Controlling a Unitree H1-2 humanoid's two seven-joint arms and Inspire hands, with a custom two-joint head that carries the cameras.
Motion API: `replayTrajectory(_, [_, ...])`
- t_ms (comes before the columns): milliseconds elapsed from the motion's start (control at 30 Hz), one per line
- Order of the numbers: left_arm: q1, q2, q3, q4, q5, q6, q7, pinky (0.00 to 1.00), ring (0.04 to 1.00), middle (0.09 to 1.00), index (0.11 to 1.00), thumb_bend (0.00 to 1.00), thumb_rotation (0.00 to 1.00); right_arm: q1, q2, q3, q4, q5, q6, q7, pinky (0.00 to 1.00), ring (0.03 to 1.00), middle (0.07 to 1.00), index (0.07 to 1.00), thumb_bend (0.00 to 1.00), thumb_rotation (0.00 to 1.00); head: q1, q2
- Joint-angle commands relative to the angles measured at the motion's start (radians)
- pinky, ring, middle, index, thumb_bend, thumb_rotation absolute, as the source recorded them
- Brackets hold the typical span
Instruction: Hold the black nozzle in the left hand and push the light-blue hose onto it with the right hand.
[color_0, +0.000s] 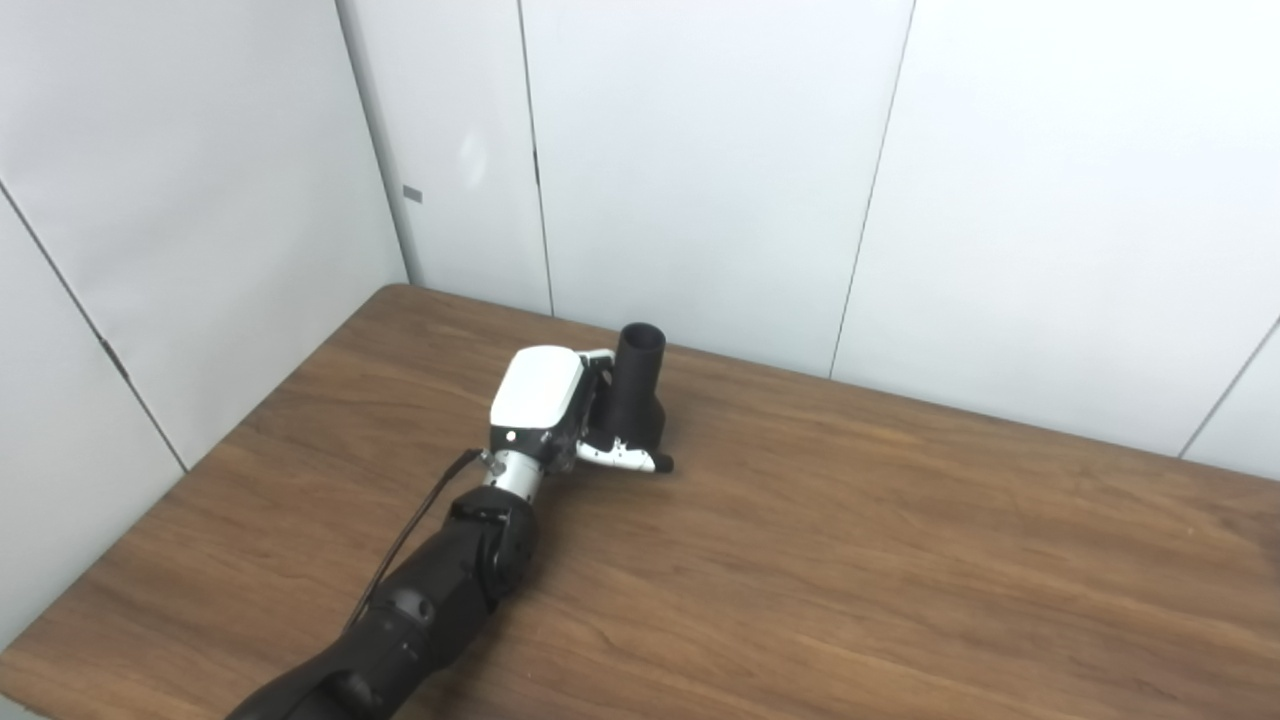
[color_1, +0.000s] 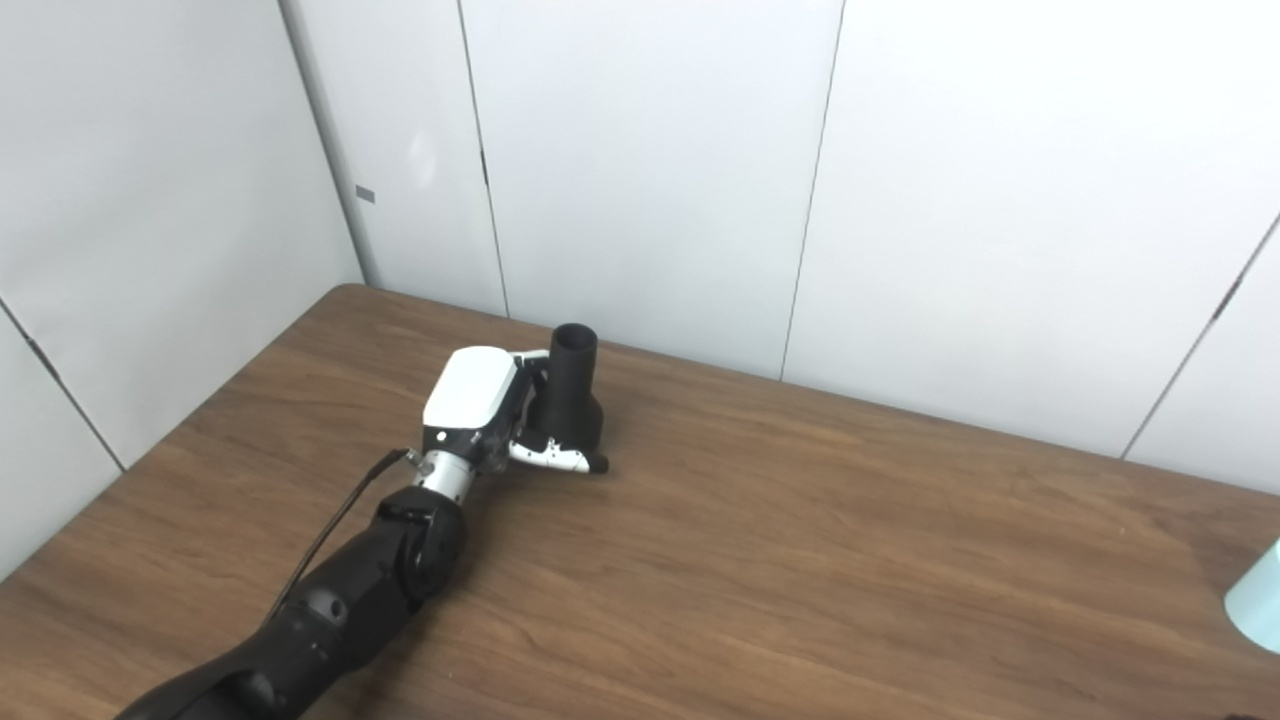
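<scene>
Toward the far left corner of the desk (color_0: 900, 560) stood the black nozzle (color_0: 633, 395), upright on its wider base, its narrow open mouth pointing up and leaning a little toward the far edge; that long axis, near vertical, was what I judged the coming push would turn on, since the hose would have to come down along it and not across it. My left hand (color_0: 565, 415) was pressed to the nozzle's left side; one white finger ran behind the neck and the thumb (color_0: 625, 456) curled round the front of the base, so I read the hand as closed on the nozzle, with the base apparently resting on the desk; whether the grip was firm I could not tell. Off at the right edge of the desk, only the right eye view showed a pale blue shape (color_1: 1258, 600), cut by the picture's border; I took it for the light-blue hose, though too little showed to be sure, and it lay well apart from the nozzle, with bare wood between. My right hand was nowhere in either view; I judged it the nearer of the two to that blue end, so fetching it and carrying it leftward across the desk would fall to that hand.
</scene>
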Motion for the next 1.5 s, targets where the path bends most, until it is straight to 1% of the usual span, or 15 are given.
replayTrajectory(0, [0.060,-0.028,-0.018,0.039,-0.008,-0.053,0.035,0.07,0.098,0.171,0.486,0.52,0.05,-0.008,-0.008,-0.007,-0.042,0.010,-0.017,-0.003,0.62,0.711,0.708,0.645,0.46,0.48,-0.001,0.002])
replayTrajectory(233, [0.076,-0.043,-0.012,0.045,-0.014,-0.111,0.041,0.06,0.093,0.145,0.486,0.52,0.05,-0.006,-0.006,-0.006,-0.050,0.009,-0.011,-0.006,0.61,0.704,0.704,0.642,0.44,0.47,-0.012,0.005])
replayTrajectory(433, [0.092,-0.052,-0.013,0.032,-0.031,-0.161,0.002,0.07,0.105,0.174,0.487,0.52,0.04,-0.002,-0.002,0.001,-0.051,-0.009,-0.021,-0.007,0.59,0.691,0.696,0.637,0.46,0.48,-0.039,0.009])
replayTrajectory(600, [0.099,-0.065,-0.012,0.040,-0.046,-0.221,-0.005,0.06,0.102,0.161,0.487,0.52,0.04,0.001,0.012,0.019,-0.065,-0.041,-0.028,-0.016,0.61,0.705,0.707,0.649,0.43,0.48,-0.127,0.014])
replayTrajectory(700, [0.102,-0.072,-0.012,0.044,-0.051,-0.256,-0.008,0.07,0.106,0.179,0.487,0.52,0.04,-0.002,0.022,0.026,-0.073,-0.060,-0.053,-0.023,0.61,0.708,0.711,0.660,0.38,0.44,-0.195,0.015])
replayTrajectory(800, [0.106,-0.083,-0.015,0.046,-0.054,-0.301,-0.008,0.07,0.108,0.186,0.487,0.52,0.04,-0.010,0.018,0.028,-0.079,-0.091,-0.081,-0.030,0.62,0.695,0.706,0.657,0.31,0.32,-0.247,0.011])
replayTrajectory(867, [0.115,-0.094,-0.015,0.032,-0.058,-0.329,-0.011,0.08,0.125,0.239,0.487,0.52,0.04,-0.020,0.020,0.023,-0.084,-0.098,-0.087,-0.039,0.63,0.705,0.710,0.660,0.30,0.27,-0.258,0.008])
replayTrajectory(933, [0.126,-0.104,-0.017,0.010,-0.062,-0.350,-0.021,0.10,0.152,0.378,0.487,0.52,0.02,-0.032,0.023,0.017,-0.089,-0.098,-0.090,-0.049,0.63,0.706,0.708,0.658,0.30,0.22,-0.263,0.005])
replayTrajectory(1033, [0.138,-0.110,-0.034,-0.022,-0.086,-0.369,-0.041,0.12,0.176,0.459,0.492,0.52,0.00,-0.050,0.022,0.014,-0.089,-0.101,-0.092,-0.060,0.61,0.703,0.709,0.659,0.28,0.17,-0.271,-0.003])
replayTrajectory(1067, [0.144,-0.110,-0.050,-0.042,-0.102,-0.370,-0.051,0.12,0.177,0.466,0.489,0.52,0.00,-0.057,0.021,0.013,-0.090,-0.102,-0.088,-0.064,0.61,0.703,0.710,0.659,0.27,0.17,-0.275,-0.007])
replayTrajectory(1133, [0.153,-0.109,-0.074,-0.074,-0.126,-0.370,-0.069,0.17,0.250,0.444,0.523,0.52,0.00,-0.070,0.021,0.011,-0.094,-0.105,-0.077,-0.072,0.60,0.697,0.705,0.651,0.27,0.12,-0.283,-0.011])
replayTrajectory(1233, [0.172,-0.106,-0.101,-0.130,-0.153,-0.370,-0.107,0.25,0.347,0.468,0.510,0.52,0.00,-0.084,0.026,0.011,-0.105,-0.104,-0.058,-0.077,0.59,0.697,0.704,0.648,0.26,0.11,-0.304,-0.015])
replayTrajectory(1300, [0.186,-0.106,-0.126,-0.164,-0.158,-0.370,-0.111,0.27,0.363,0.464,0.516,0.52,0.00,-0.090,0.028,0.009,-0.114,-0.110,-0.046,-0.080,0.60,0.701,0.708,0.651,0.25,0.08,-0.324,-0.018])
replayTrajectory(1367, [0.198,-0.108,-0.148,-0.193,-0.165,-0.370,-0.125,0.24,0.326,0.444,0.529,0.52,0.00,-0.094,0.029,0.006,-0.123,-0.113,-0.035,-0.084,0.60,0.704,0.711,0.654,0.25,0.03,-0.335,-0.019])
replayTrajectory(1467, [0.209,-0.108,-0.188,-0.229,-0.159,-0.370,-0.132,0.33,0.432,0.472,0.509,0.52,0.00,-0.101,0.018,-0.003,-0.139,-0.131,-0.024,-0.089,0.60,0.701,0.711,0.657,0.23,0.01,-0.344,-0.020])
